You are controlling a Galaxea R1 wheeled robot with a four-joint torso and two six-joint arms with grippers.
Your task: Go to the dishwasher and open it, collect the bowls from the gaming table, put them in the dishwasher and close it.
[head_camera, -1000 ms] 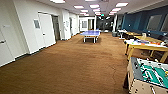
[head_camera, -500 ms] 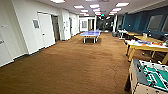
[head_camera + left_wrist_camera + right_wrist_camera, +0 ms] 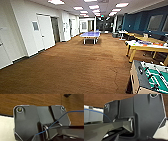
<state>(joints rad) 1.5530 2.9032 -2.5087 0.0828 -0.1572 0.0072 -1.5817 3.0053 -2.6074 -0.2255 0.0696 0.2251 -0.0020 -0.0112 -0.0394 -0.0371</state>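
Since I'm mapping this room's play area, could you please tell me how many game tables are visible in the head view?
3: the blue ping-pong table far down the carpet, the yellow-legged gaming table at right, the green foosball table nearest, bottom right. Others may be hidden.

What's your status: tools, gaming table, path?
Tools: state unreadable in wrist views. Gaming table ahead right, small coloured items on top. Foosball table near right; ping-pong table far ahead; brown carpet between.

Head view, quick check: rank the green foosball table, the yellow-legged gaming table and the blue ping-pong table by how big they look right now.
1. Foosball table, cut off by the picture's edge and nearest the camera, so its bulk is partly nearness.
2. Gaming table, mid-distance on the right.
3. Ping-pong table, smallest, far down the room; likely distance rather than true size.
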